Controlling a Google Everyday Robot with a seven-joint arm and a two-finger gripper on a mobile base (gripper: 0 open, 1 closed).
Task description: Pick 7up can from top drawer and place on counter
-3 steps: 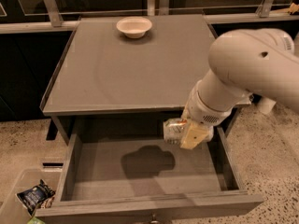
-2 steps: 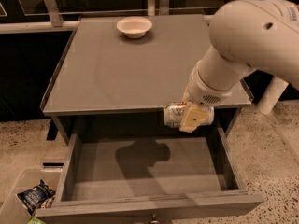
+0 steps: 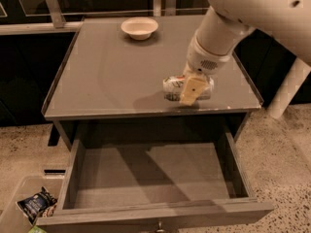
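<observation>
Our end effector (image 3: pixel 192 89) hangs over the front right part of the tabletop (image 3: pixel 112 72), clamped on the can (image 3: pixel 171 85). One tan finger (image 3: pixel 190 92) crosses the can's front face.

From the camera view, the can lies on its side in the grip, with its long axis running left to right. A dark shadow sits just below it. We cannot tell whether it already touches the tabletop or hangs slightly above it. The drawer (image 3: pixel 146 178) stands pulled out below, with its floor bare. The bowl (image 3: pixel 139 27) rests near the far edge, well apart from the can.

We judge the lift as done and the release as the step left, and that is where trouble could come.

- **Rolling:** a can lying sideways rolls easily. It sits near the front edge, so if it rolled forward it could go over and drop back into the open drawer. Whether the front edge has enough lip to stop it, we cannot tell.
- **Dropping:** if we let go while the can is above the surface, it could bounce and start rolling.
- **Dragging:** the can looks dented, so a finger might catch on it as we open and drag it sideways.
- **Knocking:** the thick arm (image 3: pixel 218 38) pulling away could also knock it.
</observation>
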